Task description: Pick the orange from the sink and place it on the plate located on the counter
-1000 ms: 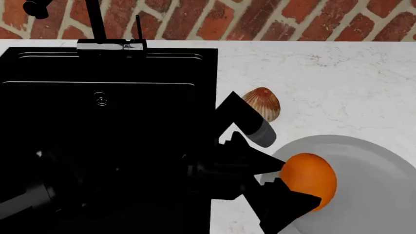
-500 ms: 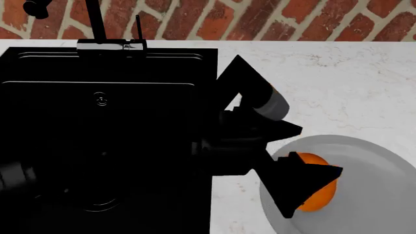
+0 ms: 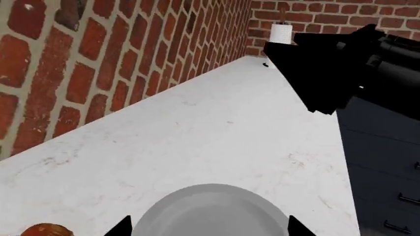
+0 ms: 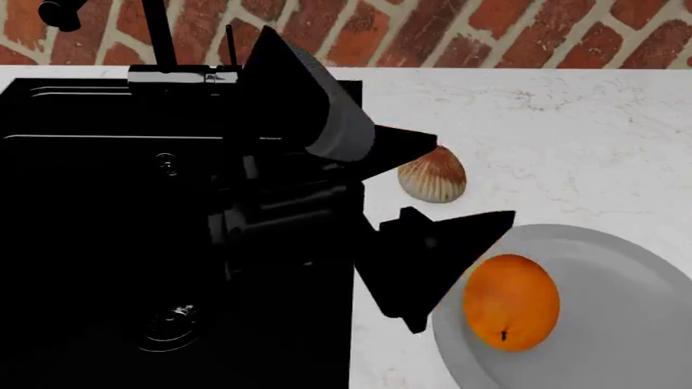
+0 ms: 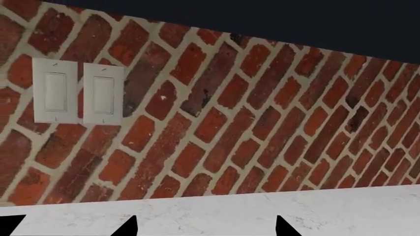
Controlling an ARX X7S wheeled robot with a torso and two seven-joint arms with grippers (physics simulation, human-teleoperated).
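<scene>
The orange (image 4: 510, 301) lies on the left part of the grey plate (image 4: 617, 324), which rests on the white marble counter (image 4: 562, 121), and nothing grips it. My left gripper (image 4: 472, 177) is open and empty above the counter, left of and behind the orange, by the black sink's (image 4: 108, 243) right edge. In the left wrist view the left gripper (image 3: 208, 228) frames the plate (image 3: 210, 211); the orange is out of that view. My right gripper (image 5: 206, 227) is open and empty over bare counter, facing the brick wall.
A ribbed tan shell-shaped object (image 4: 435, 177) lies on the counter behind the plate, also in the left wrist view (image 3: 46, 230). The faucet (image 4: 162, 40) stands behind the sink, the drain (image 4: 173, 320) at its front. A black arm part (image 3: 328, 64) hangs over the counter's far end.
My left gripper opened, let go of the orange on the plate, and pulled back up and to the left. The orange stays on the plate.
</scene>
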